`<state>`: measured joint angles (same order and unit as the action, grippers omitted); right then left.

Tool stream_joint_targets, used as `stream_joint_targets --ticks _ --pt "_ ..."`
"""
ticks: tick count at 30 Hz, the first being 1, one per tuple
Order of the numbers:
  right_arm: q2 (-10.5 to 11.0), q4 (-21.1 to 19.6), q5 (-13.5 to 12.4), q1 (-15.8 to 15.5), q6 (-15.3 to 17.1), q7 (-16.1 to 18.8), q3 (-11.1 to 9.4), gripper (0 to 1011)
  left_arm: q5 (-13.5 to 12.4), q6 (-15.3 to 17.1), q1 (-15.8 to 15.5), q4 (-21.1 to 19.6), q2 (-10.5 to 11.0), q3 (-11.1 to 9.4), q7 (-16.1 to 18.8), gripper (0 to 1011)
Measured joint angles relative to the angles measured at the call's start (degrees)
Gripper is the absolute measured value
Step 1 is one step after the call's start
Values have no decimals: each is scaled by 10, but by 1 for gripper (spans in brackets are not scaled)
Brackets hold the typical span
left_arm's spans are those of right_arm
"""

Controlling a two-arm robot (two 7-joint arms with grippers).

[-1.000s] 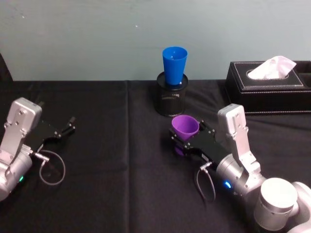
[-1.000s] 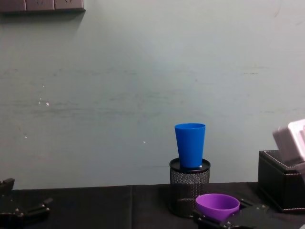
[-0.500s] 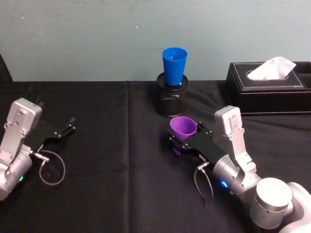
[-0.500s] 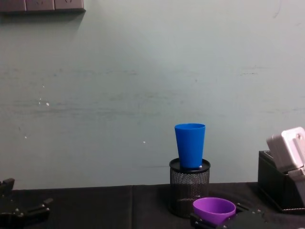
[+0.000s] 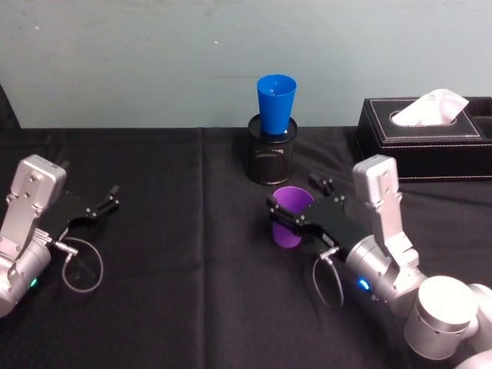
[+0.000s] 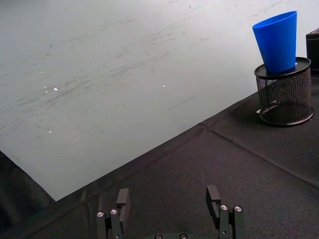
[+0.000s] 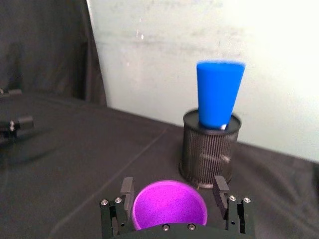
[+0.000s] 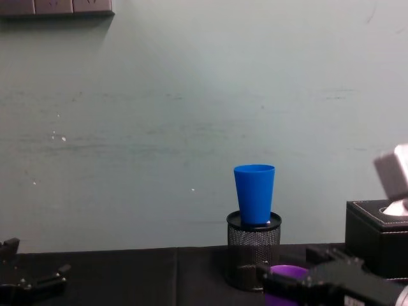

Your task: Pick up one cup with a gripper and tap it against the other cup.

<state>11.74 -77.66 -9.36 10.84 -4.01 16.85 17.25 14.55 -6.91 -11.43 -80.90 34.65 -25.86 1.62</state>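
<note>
right gripper [image 5: 296, 219] is open around the upright purple cup [image 5: 290, 216], just in front of the mesh holder [image 5: 270, 160] where the blue cup [image 5: 276, 104] sits raised, so tapping likely needs lift; left gripper [image 5: 98, 205] idles spread, far left.

In the chest view the purple cup [image 8: 288, 273] shows its rim and part of its side; the right gripper [image 8: 331, 280] hides the rest. In the head view the blue cup [image 5: 276, 104] has its base in sight on top of the mesh pen holder [image 5: 271, 159]. The tissue box [image 5: 427, 137] is cut by the picture's right edge.
</note>
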Motion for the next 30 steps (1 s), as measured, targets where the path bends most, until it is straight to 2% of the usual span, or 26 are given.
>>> stream_joint_targets --ticks 4,7,10,11,12,20,30 --pt "7 -46 -1 -13 8 -11 -11 1002 0 0 0 0 0 0 0 1000" --pt "9 -66 0 -17 15 -22 -20 1002 0 0 0 0 0 0 0 1000" --pt "9 -88 13 -19 33 -53 -35 1002 0 0 0 0 0 0 0 1000" --pt "9 -88 13 -19 33 -53 -35 1002 0 0 0 0 0 0 0 1000" --pt "8 -91 27 -19 40 -71 -41 1002 0 0 0 0 0 0 0 1000" --pt "5 -72 87 -3 59 -126 -57 1002 0 0 0 0 0 0 0 1000" --pt "-11 -26 128 8 55 -140 -57 1002 0 0 0 0 0 0 0 1000"
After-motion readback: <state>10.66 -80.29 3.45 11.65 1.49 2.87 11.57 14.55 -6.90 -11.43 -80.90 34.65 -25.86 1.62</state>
